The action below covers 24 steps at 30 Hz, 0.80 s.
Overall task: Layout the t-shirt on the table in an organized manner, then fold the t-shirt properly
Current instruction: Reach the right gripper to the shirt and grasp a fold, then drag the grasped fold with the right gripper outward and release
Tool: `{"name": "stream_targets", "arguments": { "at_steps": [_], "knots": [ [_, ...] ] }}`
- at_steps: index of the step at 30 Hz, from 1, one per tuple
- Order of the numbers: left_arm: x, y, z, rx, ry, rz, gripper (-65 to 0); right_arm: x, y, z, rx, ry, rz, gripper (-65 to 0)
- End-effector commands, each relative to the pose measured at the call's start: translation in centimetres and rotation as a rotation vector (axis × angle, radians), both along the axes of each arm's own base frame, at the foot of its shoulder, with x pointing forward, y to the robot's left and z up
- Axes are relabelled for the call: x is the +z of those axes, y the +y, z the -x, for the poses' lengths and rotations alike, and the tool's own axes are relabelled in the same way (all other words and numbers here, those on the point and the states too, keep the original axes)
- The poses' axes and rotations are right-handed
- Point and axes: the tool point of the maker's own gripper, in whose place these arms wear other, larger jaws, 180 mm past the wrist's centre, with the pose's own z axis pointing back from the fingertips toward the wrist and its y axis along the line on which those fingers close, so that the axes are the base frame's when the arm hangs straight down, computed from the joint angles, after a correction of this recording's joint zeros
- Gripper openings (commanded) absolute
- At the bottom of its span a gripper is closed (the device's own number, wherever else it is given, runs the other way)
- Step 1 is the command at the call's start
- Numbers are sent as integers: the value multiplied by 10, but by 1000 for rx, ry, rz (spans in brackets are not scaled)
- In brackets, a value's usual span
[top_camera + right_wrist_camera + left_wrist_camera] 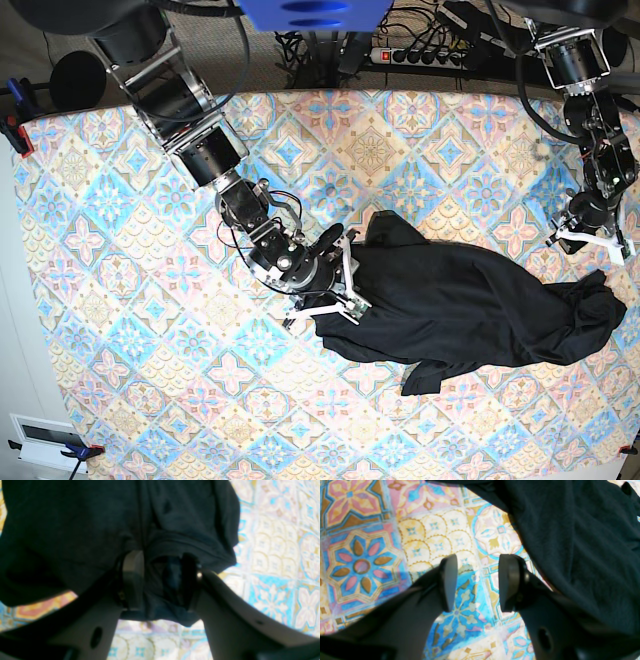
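Note:
The black t-shirt (470, 300) lies crumpled across the right half of the patterned table (150, 300), with a sleeve trailing toward the front. My right gripper (335, 285) is at its left end. In the right wrist view its jaws stand partly open, and a bunched fold of the t-shirt (75, 530) fills the gap of the right gripper (161, 580). My left gripper (592, 243) hovers just behind the shirt's right end. In the left wrist view the left gripper (477, 582) is open over bare table (432, 535), with the t-shirt (582, 542) beside its right finger.
A power strip with cables (420, 55) runs behind the table's far edge. A red clamp (15, 130) holds the cloth at the left edge. A white box (40, 440) sits off the front left corner. Patterned table (275, 555) shows right of the right gripper.

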Motion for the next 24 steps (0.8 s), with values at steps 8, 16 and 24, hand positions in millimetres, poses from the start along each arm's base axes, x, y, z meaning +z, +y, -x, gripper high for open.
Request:
{"name": "stream_targets", "arguments": {
  "at_steps": [8,16,24],
  "knots": [
    [17,6,-9,-3,-48,-31,-388,11,4,-11,-1,-22,-20,-418],
    [17,6,-9,-3,-49,-30,-388,-20,-8,-7,-27,40,-9,-503],
    [18,6,-9,-2,-50,-30,-388,-3,-11,-18,-47,-6,-64,-650]
  ]
}}
